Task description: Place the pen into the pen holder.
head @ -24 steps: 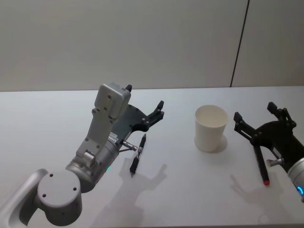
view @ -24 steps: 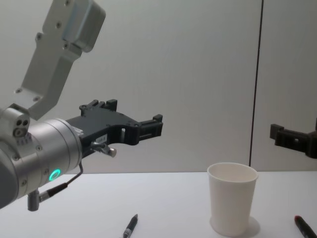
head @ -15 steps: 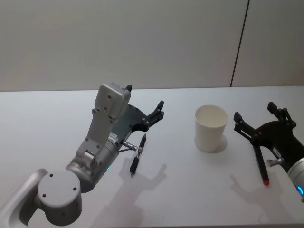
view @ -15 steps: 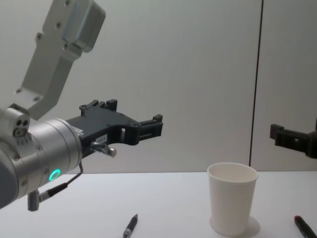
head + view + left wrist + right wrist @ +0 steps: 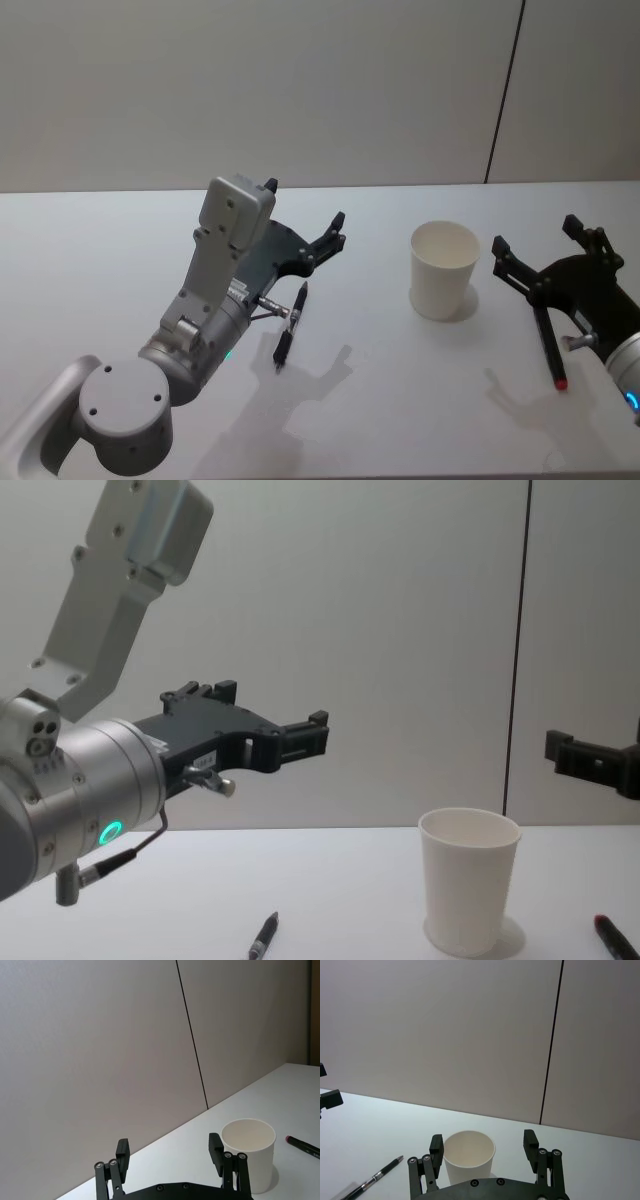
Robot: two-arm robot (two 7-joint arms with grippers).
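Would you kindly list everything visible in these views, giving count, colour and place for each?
pen holder: one, white paper cup, upright on the table, right of centre.
black pen: one, black, lying on the table left of the cup, near the left arm.
red-tipped pen: one, dark with a red end, lying on the table right of the cup.
table: one, white, across the foreground.
wall: one, grey with a dark vertical seam, behind the table.
left gripper: one, black, open and empty, above the table left of the cup.
right gripper: one, black, open and empty, right of the cup.
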